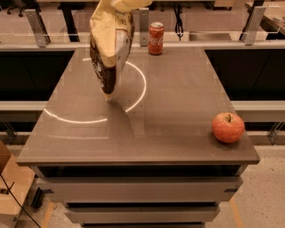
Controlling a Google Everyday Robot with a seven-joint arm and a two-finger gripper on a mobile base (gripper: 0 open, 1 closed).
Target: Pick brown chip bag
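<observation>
The brown chip bag (109,49) hangs upright in the air over the back left of the table (178,111). Its dark brown front and pale yellow side both show, and its lower corner is just above the tabletop. Its top reaches the upper edge of the view. My gripper (131,2) is out of view above and holds the bag by its top end.
A red soda can (156,38) stands at the table's back edge, just right of the bag. A red apple (228,127) sits near the front right corner. A white circle line (141,84) is reflected in the tabletop. A cardboard box (9,178) is on the floor at left.
</observation>
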